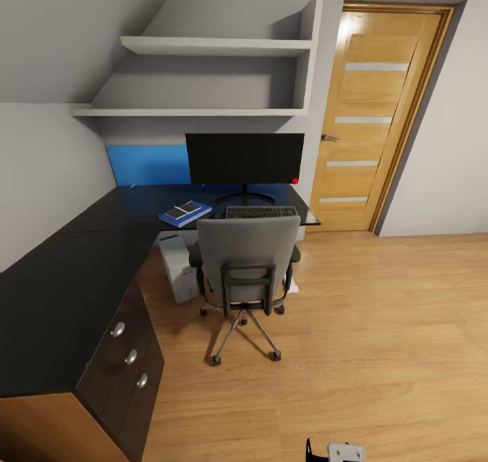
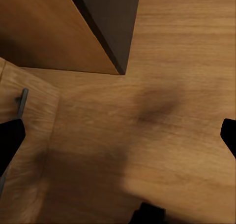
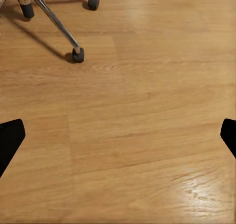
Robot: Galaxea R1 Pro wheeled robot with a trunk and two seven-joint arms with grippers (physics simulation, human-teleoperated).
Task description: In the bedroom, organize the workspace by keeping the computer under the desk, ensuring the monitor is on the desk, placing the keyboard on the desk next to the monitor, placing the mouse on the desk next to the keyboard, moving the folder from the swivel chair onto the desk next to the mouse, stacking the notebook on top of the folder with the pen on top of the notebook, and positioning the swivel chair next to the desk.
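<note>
Glossy black, the long L-shaped desk runs along the left wall and turns under the blue wall panel, with round silver knobs on its black drawers and a wooden side below. On its far stretch stands the wide flat black monitor on a round foot, and just in front of that lies the slim dark-keyed keyboard. Left of the keyboard, the flat bright blue folder rests on the desk top with the small grey notebook lying on it. The small light grey tower computer stands on the wood floor under the desk. The grey swivel chair with black armrests sits pushed up to the desk in front of the keyboard, its back toward the camera.

The left gripper hangs spread wide over bare floor near the desk's wooden corner, holding nothing. The right gripper is likewise wide apart and empty above the floor, near the chair's chrome legs and casters.
</note>
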